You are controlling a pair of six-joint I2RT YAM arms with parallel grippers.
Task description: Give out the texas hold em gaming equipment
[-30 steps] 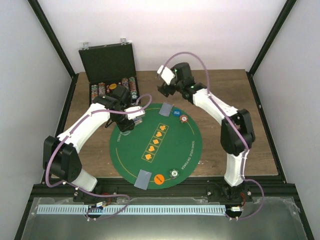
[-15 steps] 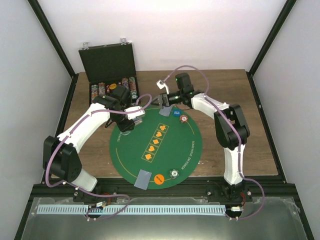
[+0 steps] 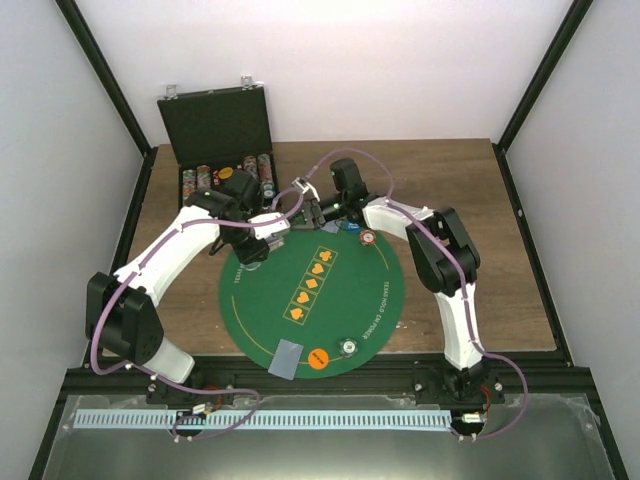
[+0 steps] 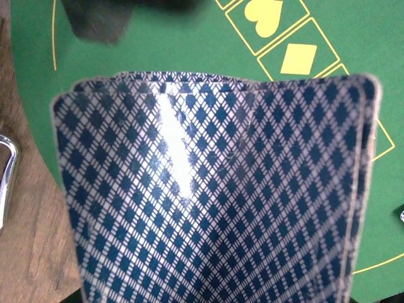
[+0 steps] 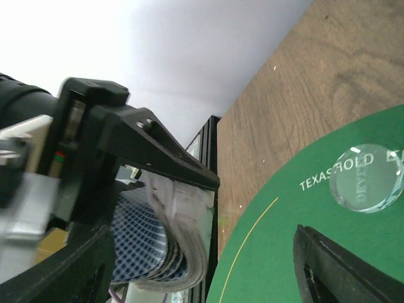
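The left gripper hangs over the far-left rim of the green felt mat, clamped on a deck of cards. The left wrist view is almost filled by the deck's blue diamond-patterned backs. They are slightly fanned, with the mat's yellow heart and diamond boxes beyond, and the jaws themselves do not show there. The right wrist view shows the other side: a black jaw of the left gripper presses across the stack, and the card edges curve below it.

The right gripper reaches in over the mat's far edge, just beside the left one. Its fingers are spread wide on either side of the deck, and I cannot tell whether either touches the cards. A dark blur at the top of the left wrist view is perhaps one of those fingers.

The right wrist view and the overhead view both show the clear dealer disc, lying flat on the mat beside the printed "TEXAS HOLD" near the rim. Only the overhead view shows the rest:
- A red-and-white chip lies on the mat's far part.
- At the mat's near rim, a card pile, an orange chip and a silvery chip sit in a row.
- Beyond the mat's far-left rim, the black case stands open on the wooden table, with rows of chips inside.
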